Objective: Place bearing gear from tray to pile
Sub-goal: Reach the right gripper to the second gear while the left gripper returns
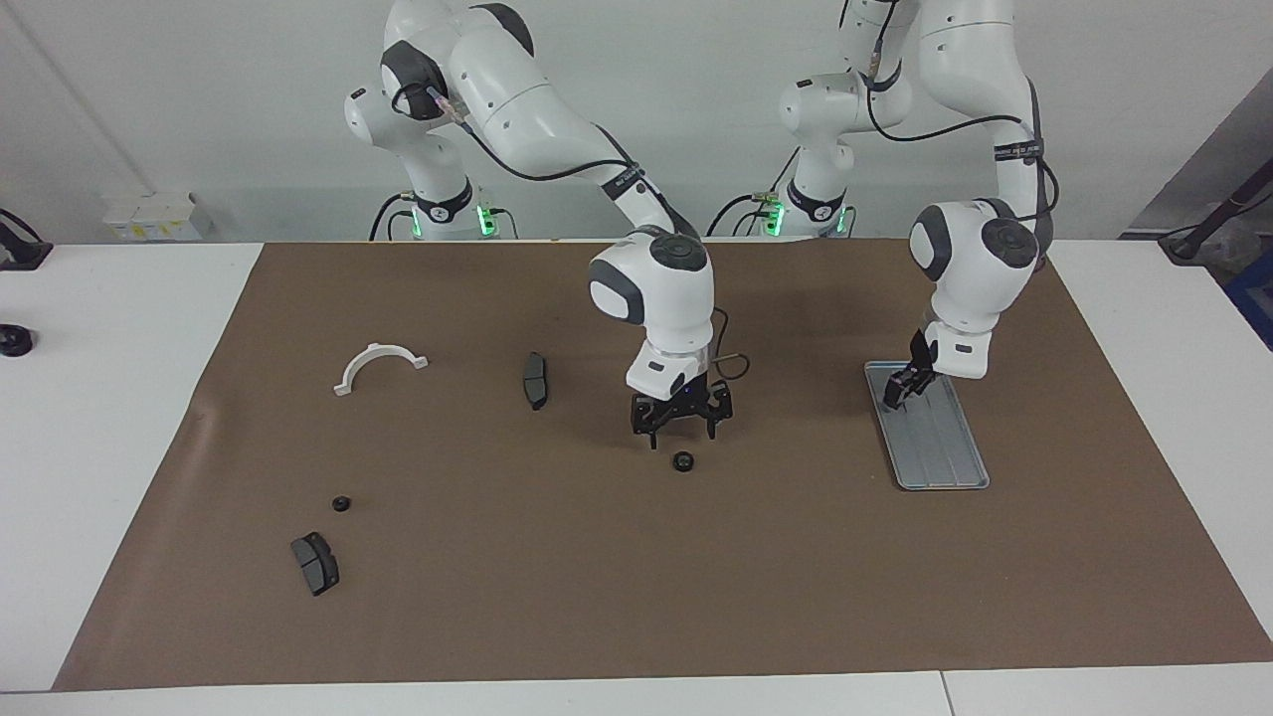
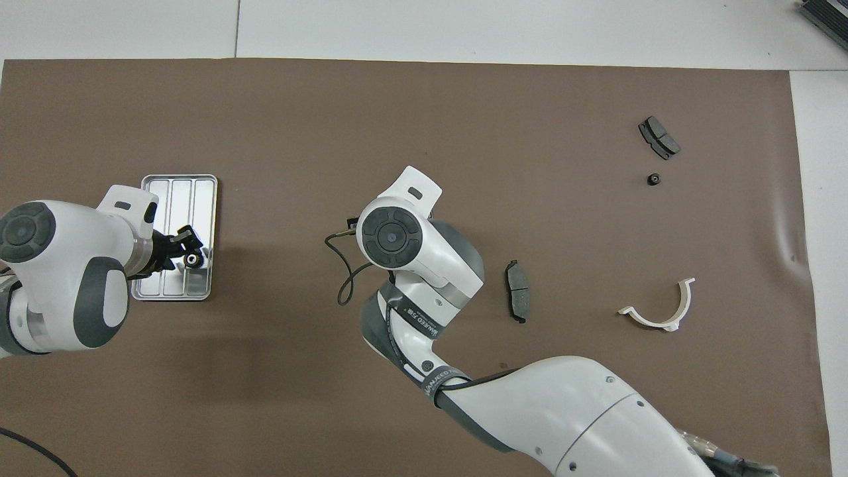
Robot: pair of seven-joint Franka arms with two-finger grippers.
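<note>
As I watch the facing view, the right gripper hangs at mid-frame, jaws wide and empty, with a black ring on the brown mat just below it. Right of centre, the left gripper sits at the upper end of the tray. From overhead, at frame left, the left gripper meets a second ring on the tray; I cannot tell whether it grips.

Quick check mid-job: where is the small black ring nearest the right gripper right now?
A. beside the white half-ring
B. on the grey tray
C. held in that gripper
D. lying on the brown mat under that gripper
D: the small black ring lies on the brown mat, with the right gripper just above it and apart from it.
</note>
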